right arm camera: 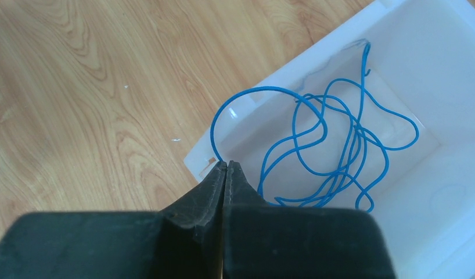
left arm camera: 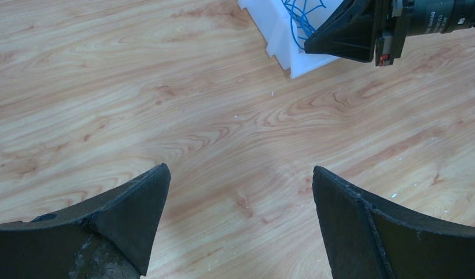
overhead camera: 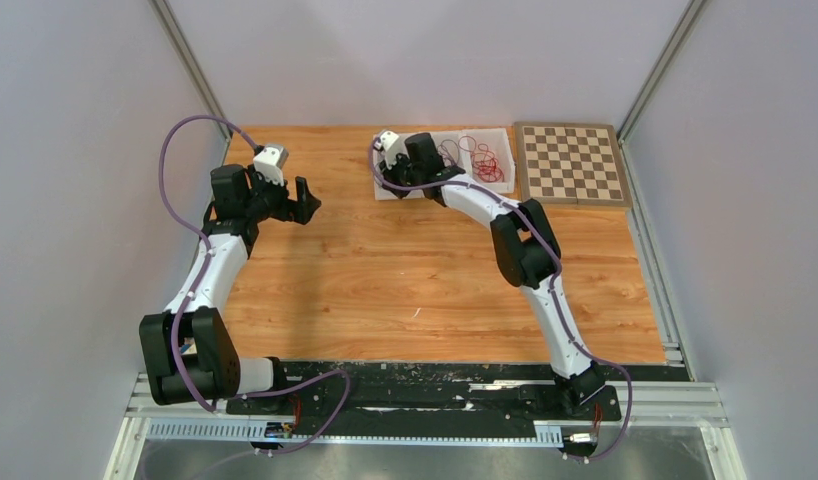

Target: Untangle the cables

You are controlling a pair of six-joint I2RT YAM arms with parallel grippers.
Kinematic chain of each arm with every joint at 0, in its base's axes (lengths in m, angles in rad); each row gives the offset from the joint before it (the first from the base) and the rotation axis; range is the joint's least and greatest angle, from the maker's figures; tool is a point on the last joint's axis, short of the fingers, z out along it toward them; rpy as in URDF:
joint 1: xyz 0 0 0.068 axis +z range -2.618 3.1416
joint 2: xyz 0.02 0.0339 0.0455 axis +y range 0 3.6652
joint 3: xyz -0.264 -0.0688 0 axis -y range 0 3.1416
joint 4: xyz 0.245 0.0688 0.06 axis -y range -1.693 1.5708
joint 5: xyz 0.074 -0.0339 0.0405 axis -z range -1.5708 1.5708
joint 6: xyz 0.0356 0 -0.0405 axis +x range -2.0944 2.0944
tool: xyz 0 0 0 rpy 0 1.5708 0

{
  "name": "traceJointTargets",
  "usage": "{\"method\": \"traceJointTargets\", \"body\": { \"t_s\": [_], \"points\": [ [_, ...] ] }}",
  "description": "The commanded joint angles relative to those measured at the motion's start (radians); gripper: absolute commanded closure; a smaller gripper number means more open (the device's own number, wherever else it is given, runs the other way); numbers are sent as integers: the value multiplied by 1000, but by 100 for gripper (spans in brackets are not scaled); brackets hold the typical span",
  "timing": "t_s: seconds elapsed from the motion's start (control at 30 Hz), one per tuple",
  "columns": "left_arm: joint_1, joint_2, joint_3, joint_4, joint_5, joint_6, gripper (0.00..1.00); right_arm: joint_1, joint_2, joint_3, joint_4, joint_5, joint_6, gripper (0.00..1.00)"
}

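A blue cable [right arm camera: 265, 89] lies in loose loops in the left compartment of a white tray [right arm camera: 293, 64]. My right gripper [right arm camera: 225, 164] is shut at the tray's near-left corner, and one end of the blue loop runs into its tips. From above, the right gripper [overhead camera: 387, 172] is at the tray's left end, with red cables [overhead camera: 490, 162] in the tray's other compartments. My left gripper [left arm camera: 241, 171] is open and empty over bare wood, left of the tray [left arm camera: 281, 43]. It also shows in the top view [overhead camera: 307, 200].
A wooden chessboard [overhead camera: 571, 163] lies flat just right of the tray [overhead camera: 497, 140] at the table's back right. Grey walls close in the table on the left, right and back. The right arm's elbow [overhead camera: 525, 245] hangs over the table's right half.
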Motion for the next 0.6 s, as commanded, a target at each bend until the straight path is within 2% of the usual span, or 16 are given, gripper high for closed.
{"method": "traceJointTargets", "body": {
  "t_s": [0.0, 0.33, 0.5, 0.57],
  "points": [
    [9, -26, 14, 14, 0, 16, 0, -27, -38, -10, 25, -27, 8, 100],
    [9, -15, 18, 18, 6, 11, 0, -56, -13, 9, 42, 94, 1, 100],
    [10, -25, 15, 11, 1, 14, 0, -56, -49, -10, 42, 35, 18, 100],
    [10, -22, 24, 1, 6, 12, 0, -57, -90, -31, 43, -5, 25, 95]
  ]
}}
